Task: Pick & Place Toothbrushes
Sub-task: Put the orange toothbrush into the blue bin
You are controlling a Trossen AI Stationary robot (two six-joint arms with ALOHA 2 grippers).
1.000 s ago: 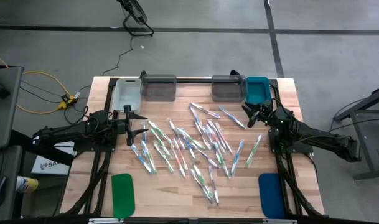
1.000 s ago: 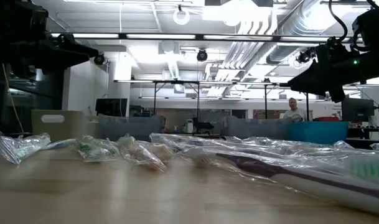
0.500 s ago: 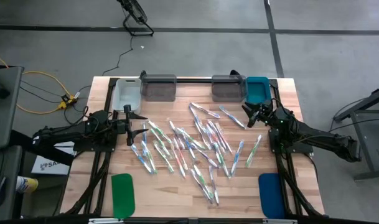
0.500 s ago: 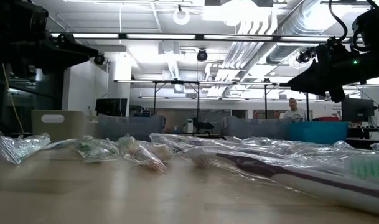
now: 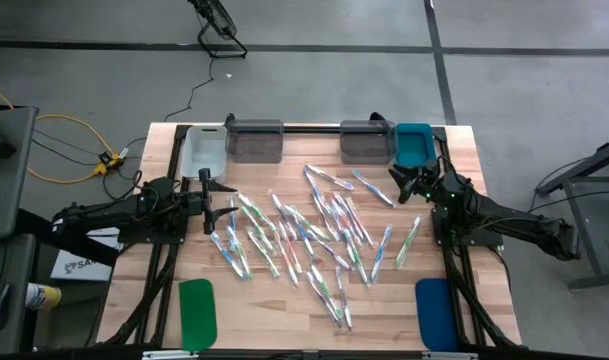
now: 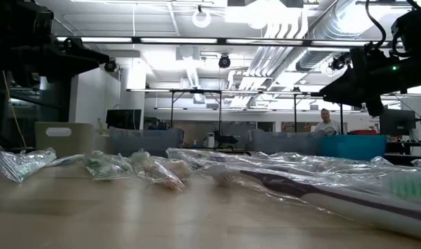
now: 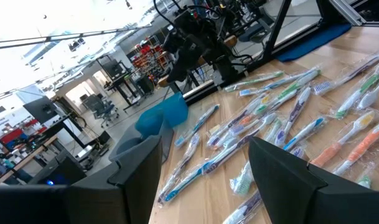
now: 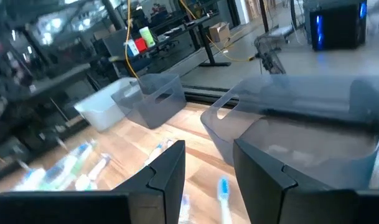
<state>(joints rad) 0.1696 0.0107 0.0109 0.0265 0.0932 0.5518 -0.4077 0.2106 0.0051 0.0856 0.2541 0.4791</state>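
The toothbrushes lay scattered across the table's middle, four bins lined its far edge, two pads sat at its near corners, between both arms.

The table is pale wood planking with visible grain, matt. The toothbrushes lie in clear, glossy, crinkled plastic wrappers that catch the light. The grey bins look like smooth translucent plastic; the teal bin is opaque plastic. The green pad and blue pad seem matt, perhaps rubbery. Both arms are dark and matt.
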